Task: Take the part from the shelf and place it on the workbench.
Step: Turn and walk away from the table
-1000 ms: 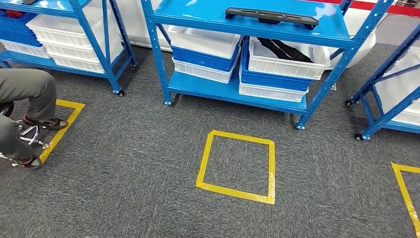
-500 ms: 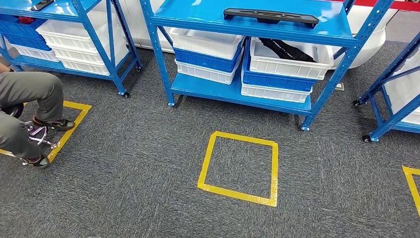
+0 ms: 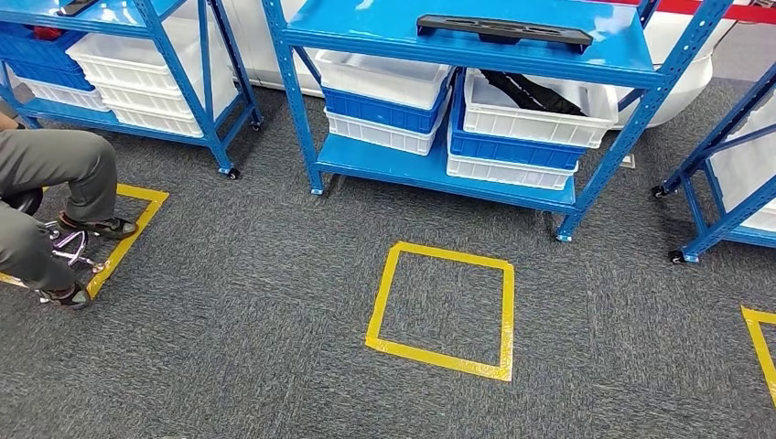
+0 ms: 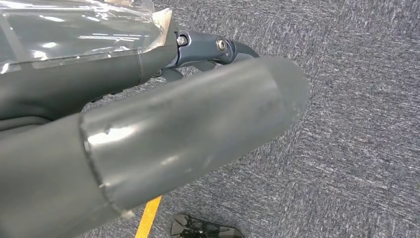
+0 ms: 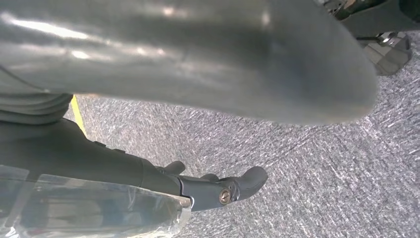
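Note:
A long black part lies flat on the top board of the blue shelf straight ahead, at the far side of the carpet. My left hand hangs over the grey carpet, its thick thumb and dark fingers apart with nothing between them. My right hand also hangs above the carpet, and its thumb and dark fingers hold nothing. Both hands are far from the shelf.
White and blue bins are stacked on the lower board; one bin holds more black parts. A yellow tape square marks the carpet before the shelf. A seated person's legs are at the left. More blue shelves stand on either side.
The whole picture has shifted a little, so the camera moved: shelves, tape square and the person sit slightly further right in the frame. The part has stayed in place on the shelf.

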`<action>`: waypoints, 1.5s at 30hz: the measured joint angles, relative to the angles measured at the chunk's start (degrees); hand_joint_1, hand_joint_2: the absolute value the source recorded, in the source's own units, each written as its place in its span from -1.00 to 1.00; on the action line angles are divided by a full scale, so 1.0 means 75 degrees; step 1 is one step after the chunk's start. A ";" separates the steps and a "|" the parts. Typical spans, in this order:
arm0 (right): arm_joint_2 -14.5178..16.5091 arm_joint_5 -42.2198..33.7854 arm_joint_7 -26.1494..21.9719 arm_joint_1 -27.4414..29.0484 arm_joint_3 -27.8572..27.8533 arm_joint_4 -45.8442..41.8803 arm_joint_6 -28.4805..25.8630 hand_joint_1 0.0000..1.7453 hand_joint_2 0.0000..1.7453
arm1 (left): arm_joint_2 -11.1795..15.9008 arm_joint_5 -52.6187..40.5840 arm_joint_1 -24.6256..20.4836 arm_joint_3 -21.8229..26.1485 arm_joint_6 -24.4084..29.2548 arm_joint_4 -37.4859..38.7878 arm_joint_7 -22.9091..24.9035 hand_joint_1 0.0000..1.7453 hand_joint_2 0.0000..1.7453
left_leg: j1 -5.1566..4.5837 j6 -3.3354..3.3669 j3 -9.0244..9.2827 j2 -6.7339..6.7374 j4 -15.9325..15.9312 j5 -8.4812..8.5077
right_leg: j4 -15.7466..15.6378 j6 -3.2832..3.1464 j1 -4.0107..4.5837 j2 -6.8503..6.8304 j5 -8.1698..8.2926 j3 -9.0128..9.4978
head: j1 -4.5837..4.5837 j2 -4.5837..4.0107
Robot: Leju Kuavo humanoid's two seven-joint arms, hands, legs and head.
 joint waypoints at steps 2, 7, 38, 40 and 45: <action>0.0004 0.0007 0.0001 -0.0001 0.0000 0.0000 0.0002 -1.00 -1.00 | 0.0002 -0.0001 0.0000 0.0000 -0.0017 0.0000 -0.0025 -1.00 -1.00 | -0.0015 0.0017 -0.0017 0.0000 0.0029 -0.0010 | -0.0004 0.0007 -0.0033 0.0000 0.0004 0.0003 | -0.0001 0.0000; 0.0013 0.0040 0.0001 -0.0017 0.0000 0.0000 0.0002 -1.00 -1.00 | 0.0021 -0.0002 0.0001 0.0000 -0.0062 0.0000 -0.0049 -1.00 -1.00 | -0.0046 0.0099 -0.0059 -0.0002 0.0092 -0.0049 | -0.0025 0.0045 -0.0065 0.0000 0.0020 0.0006 | -0.0001 0.0000; 0.0036 0.0187 0.0036 -0.0045 -0.0016 -0.0004 0.0011 -1.00 -1.00 | 0.0044 -0.0039 0.0013 0.0030 -0.0138 -0.0006 -0.0114 -1.00 -1.00 | -0.0076 0.0269 -0.0337 0.0195 0.0243 0.0095 | 0.0004 -0.0104 0.0026 -0.0008 -0.0404 0.0413 | 0.0097 0.0000; 0.0038 0.0230 0.0050 -0.0045 -0.0017 -0.0005 -0.0004 -1.00 -1.00 | 0.0048 -0.0038 0.0017 0.0038 -0.0132 -0.0007 -0.0116 -1.00 -1.00 | -0.0097 0.0328 -0.0234 0.0178 0.0097 0.0055 | 0.0003 0.0001 0.0034 -0.0028 -0.0389 0.0516 | 0.0078 0.0000; 0.0042 0.0366 0.0079 -0.0057 -0.0015 -0.0006 -0.0079 -1.00 -1.00 | 0.0035 -0.0037 0.0015 0.0052 -0.0129 -0.0009 -0.0133 -1.00 -1.00 | -0.0047 0.0413 0.0100 0.0126 -0.0141 0.0033 | 0.1053 0.0015 0.0015 -0.0008 -0.0783 0.0018 | 0.0113 0.0000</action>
